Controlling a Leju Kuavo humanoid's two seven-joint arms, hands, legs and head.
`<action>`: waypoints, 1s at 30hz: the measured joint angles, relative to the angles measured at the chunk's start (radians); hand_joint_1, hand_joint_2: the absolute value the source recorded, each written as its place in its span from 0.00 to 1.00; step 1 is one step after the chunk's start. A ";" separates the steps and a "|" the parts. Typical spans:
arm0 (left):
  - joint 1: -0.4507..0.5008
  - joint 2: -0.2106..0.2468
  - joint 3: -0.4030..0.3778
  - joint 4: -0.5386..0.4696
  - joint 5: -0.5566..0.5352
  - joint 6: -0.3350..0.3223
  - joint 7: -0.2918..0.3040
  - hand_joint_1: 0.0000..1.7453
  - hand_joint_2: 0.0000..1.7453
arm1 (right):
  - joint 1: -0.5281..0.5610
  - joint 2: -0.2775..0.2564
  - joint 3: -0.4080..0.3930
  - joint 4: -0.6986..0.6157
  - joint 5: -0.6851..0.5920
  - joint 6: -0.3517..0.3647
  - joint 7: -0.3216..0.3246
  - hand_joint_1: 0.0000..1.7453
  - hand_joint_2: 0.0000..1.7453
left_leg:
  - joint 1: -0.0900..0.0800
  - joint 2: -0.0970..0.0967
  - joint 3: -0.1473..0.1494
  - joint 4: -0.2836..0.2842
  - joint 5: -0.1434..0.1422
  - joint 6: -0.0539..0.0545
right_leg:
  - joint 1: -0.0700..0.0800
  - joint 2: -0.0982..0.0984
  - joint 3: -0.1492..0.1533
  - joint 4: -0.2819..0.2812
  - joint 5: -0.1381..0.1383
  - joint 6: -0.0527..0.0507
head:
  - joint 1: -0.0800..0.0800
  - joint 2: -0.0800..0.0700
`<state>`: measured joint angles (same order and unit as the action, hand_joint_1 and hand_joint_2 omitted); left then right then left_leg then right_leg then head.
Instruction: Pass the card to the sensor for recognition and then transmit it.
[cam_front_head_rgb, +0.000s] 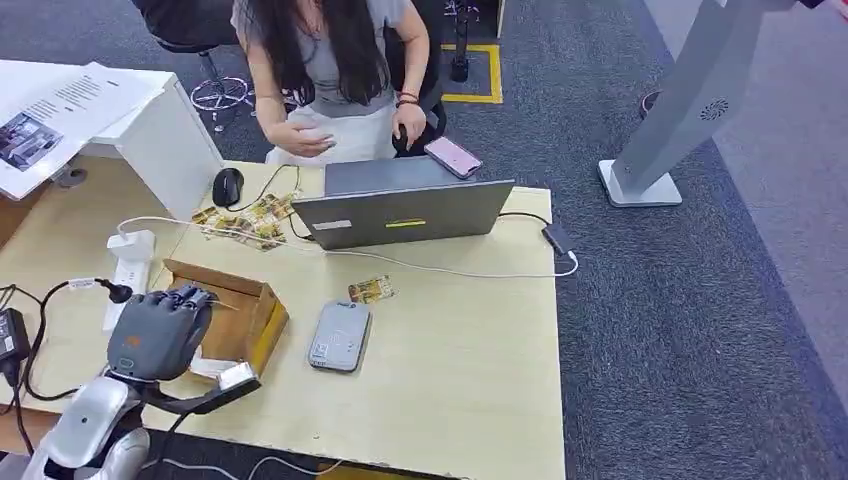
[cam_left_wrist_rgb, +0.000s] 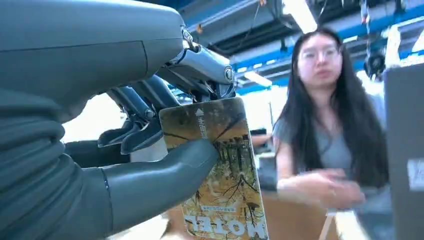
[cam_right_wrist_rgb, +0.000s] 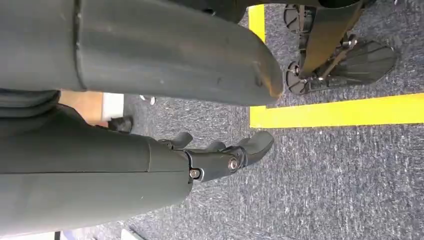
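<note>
Glossy rectangular card (cam_left_wrist_rgb: 220, 170) pinched in grey left hand (cam_left_wrist_rgb: 125, 150).

card (cam_left_wrist_rgb: 220, 175) in left hand (cam_left_wrist_rgb: 150, 150), upside-down white letters reading "MOTEL"

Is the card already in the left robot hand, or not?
Yes, held. The left robot hand pinches the card between thumb and fingers.

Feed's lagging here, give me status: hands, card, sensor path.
Left hand pinching card, over cardboard box. Right hand holding nothing, hanging over the carpet. Grey sensor on table, not yet tapped. A loose card lies just beyond it.
</note>
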<state>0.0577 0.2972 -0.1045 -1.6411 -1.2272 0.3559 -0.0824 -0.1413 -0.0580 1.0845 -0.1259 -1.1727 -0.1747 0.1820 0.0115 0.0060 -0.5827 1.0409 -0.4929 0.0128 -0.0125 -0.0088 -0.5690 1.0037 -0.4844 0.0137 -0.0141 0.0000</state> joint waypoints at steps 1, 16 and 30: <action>-0.008 0.000 -0.004 -0.002 -0.002 -0.001 0.000 1.00 1.00 | 0.000 0.000 0.001 0.000 0.000 0.000 0.000 0.00 0.00 | 0.000 0.000 0.000 0.000 0.000 0.000 | 0.000 0.000 0.000 0.000 0.000 0.000 | 0.000 0.000; -0.081 0.006 -0.061 -0.009 0.021 -0.016 0.004 1.00 1.00 | -0.004 0.000 0.012 0.000 -0.003 0.003 0.001 0.00 0.00 | 0.000 0.000 0.000 0.000 0.000 0.000 | 0.000 0.000 -0.001 0.000 0.000 0.000 | 0.000 0.000; -0.585 -0.048 -0.142 0.220 0.067 -0.167 0.098 1.00 1.00 | -0.049 0.002 0.066 0.000 0.011 0.018 0.027 0.00 0.00 | 0.000 -0.003 -0.003 0.001 0.006 0.001 | 0.000 -0.003 -0.002 0.000 0.007 0.000 | 0.000 0.000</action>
<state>-0.5270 0.2490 -0.2461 -1.4207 -1.1605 0.1892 0.0157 -0.1902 -0.0561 1.1502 -0.1259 -1.1612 -0.1572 0.2091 0.0115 0.0030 -0.5854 1.0423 -0.4867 0.0138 -0.0125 -0.0122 -0.5711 1.0038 -0.4776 0.0134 -0.0141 0.0000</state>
